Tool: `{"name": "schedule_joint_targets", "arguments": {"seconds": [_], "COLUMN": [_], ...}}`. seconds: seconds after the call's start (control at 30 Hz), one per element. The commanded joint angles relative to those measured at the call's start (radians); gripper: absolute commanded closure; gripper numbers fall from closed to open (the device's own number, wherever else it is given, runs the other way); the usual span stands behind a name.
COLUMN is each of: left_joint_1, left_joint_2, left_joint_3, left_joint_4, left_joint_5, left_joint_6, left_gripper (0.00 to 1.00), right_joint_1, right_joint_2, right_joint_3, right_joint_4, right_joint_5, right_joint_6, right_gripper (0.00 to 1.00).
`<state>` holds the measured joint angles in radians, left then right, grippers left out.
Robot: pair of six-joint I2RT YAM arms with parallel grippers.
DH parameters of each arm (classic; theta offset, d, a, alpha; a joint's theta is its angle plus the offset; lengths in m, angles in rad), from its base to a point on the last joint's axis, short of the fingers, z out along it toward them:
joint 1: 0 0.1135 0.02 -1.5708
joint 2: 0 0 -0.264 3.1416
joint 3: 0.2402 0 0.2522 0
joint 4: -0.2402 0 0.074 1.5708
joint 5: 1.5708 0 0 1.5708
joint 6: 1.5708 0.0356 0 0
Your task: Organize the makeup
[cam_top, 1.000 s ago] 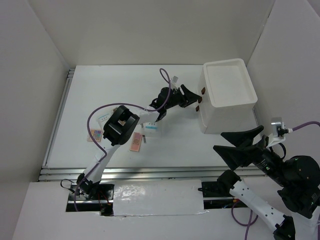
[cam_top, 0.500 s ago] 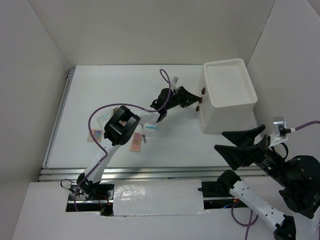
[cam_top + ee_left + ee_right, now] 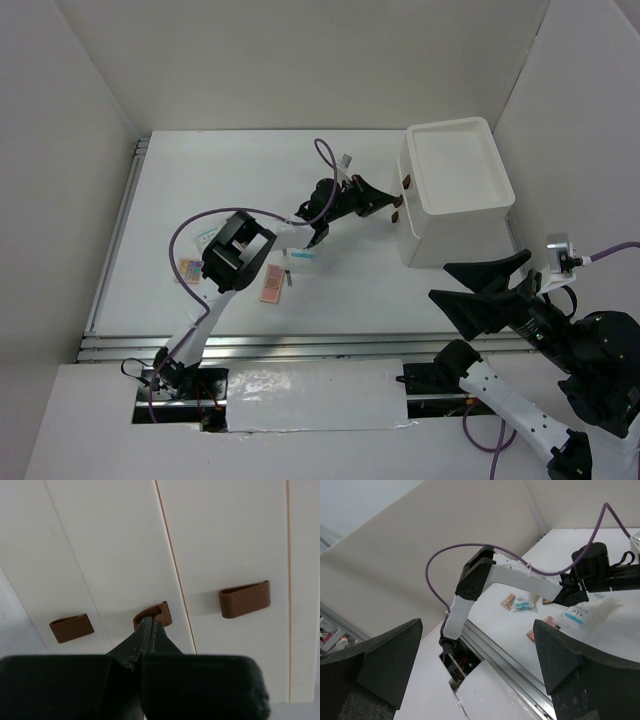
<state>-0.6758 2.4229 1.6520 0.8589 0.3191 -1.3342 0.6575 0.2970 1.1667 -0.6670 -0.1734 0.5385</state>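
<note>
While the makeup lies loose on the table (image 3: pixel 230 170), well apart from the drawer box (image 3: pixel 455 190), we see two palettes (image 3: pixel 271 284) (image 3: pixel 190 270) and two white-and-blue packets (image 3: pixel 301 256) (image 3: pixel 208 237) left of centre, none yet put away. The left gripper (image 3: pixel 150 625), stretched across to the box front, is clenched on the middle handle (image 3: pixel 162 611) of three brown loops. As far as the wrist view shows, its tips pinch the strap's lower edge. The right gripper (image 3: pixel 490 290) hangs spread wide and empty at the near right.

We judge the step to be opening a drawer. Three risks follow:
- The hold sits at the strap's rim, so a pull could slip off.
- A pull off the drawer's line could jam it or drag the whole box.
- The left arm passes just beside one packet, so a careless sweep back could scatter it.
</note>
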Motion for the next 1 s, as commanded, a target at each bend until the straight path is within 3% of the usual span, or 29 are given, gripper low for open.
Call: {"name": "schedule_joint_targets", "arguments": {"seconds": [0.0,0.43,0.7,0.77,0.83,0.87,0.9,0.97], "left_joint_1": [0.025,0.108,0.139,0.147,0.15,0.15,0.151,0.154], "left_joint_2": [-0.094,-0.289,-0.398,-0.42,-0.447,-0.447,-0.456,-0.493], "left_joint_3": [-0.075,-0.34,-0.42,-0.426,-0.426,-0.423,-0.423,-0.423], "left_joint_4": [0.028,0.048,-0.064,-0.084,-0.121,-0.121,-0.138,-0.191], "left_joint_5": [0.018,0.021,-0.002,0.0,0.0,0.0,-0.006,-0.023], "left_joint_6": [0.064,0.118,0.196,0.208,0.224,0.233,0.242,0.274], "left_gripper": [1.0,1.0,1.0,0.94,0.68,0.67,0.55,0.42], "right_joint_1": [0.002,0.001,0.001,0.001,-0.001,0.001,0.001,-0.001], "right_joint_2": [0.008,0.007,0.014,0.016,0.021,0.021,0.025,0.03], "right_joint_3": [0.027,0.005,-0.012,-0.021,-0.028,-0.029,-0.032,-0.033], "right_joint_4": [0.02,0.044,0.061,0.072,0.078,0.079,0.081,0.081], "right_joint_5": [-0.005,-0.017,-0.029,-0.032,-0.035,-0.038,-0.038,-0.041], "right_joint_6": [-0.005,0.014,0.026,0.029,0.031,0.031,0.031,0.032], "right_gripper": [0.0,0.0,0.0,0.0,0.0,0.0,0.0,0.0]}}
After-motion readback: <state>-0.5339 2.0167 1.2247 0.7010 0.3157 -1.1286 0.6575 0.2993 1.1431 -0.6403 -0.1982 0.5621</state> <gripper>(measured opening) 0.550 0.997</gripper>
